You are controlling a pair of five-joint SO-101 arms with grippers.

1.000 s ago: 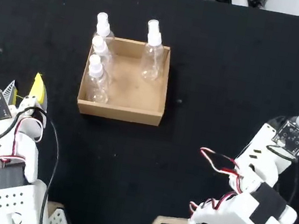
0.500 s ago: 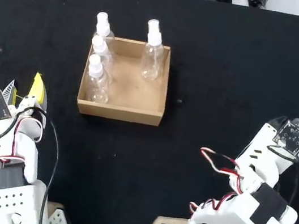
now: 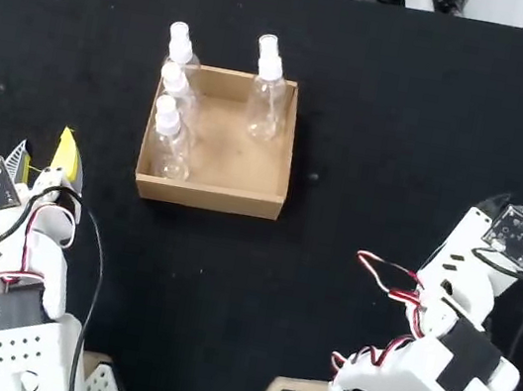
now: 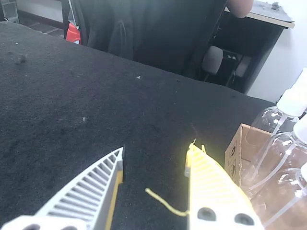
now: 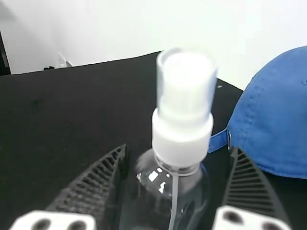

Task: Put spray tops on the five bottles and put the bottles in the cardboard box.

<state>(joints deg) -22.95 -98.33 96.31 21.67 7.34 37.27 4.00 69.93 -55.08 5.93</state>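
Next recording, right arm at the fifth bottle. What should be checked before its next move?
1. Spray top on the fifth bottle: ok.
2. Bottle between jaws of the right gripper: ok.
3. Grip closed: not ok, jaws open.
4. Room in the cardboard box: ok, four bottles inside, floor partly bare.
5. Left gripper out of the way: ok, open, empty.
6. Blue cap clear of bottle: cannot tell.

High camera looks down; left wrist shares box (image 3: 209, 194).
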